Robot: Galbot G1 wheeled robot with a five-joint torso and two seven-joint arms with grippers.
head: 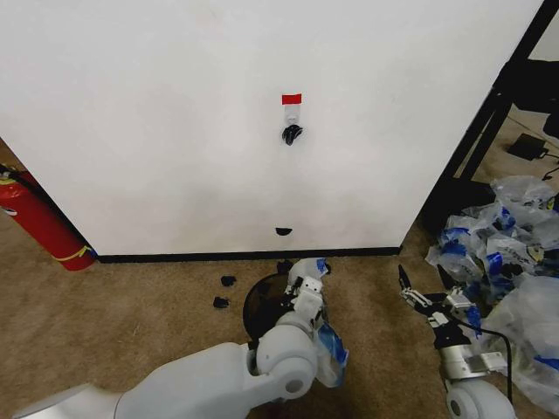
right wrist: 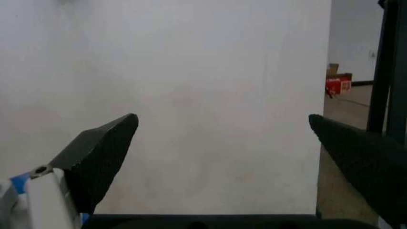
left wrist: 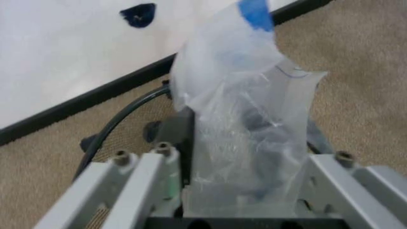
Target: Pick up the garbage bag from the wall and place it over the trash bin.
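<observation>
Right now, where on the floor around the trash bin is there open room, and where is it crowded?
Bare carpet lies between the fire extinguisher and the trash bin, apart from two small dark scraps. Crowded: the left pincer holds the garbage bag over the bin, and the bag heap sits beside the open right pincer.

Tan carpet [head: 131,332] carries the trash bin [head: 262,305], fire extinguisher [head: 39,223] and heaped bags [head: 507,253].

Left gripper [head: 301,281] with garbage bag [head: 329,343] over trash bin [head: 262,303]
</observation>
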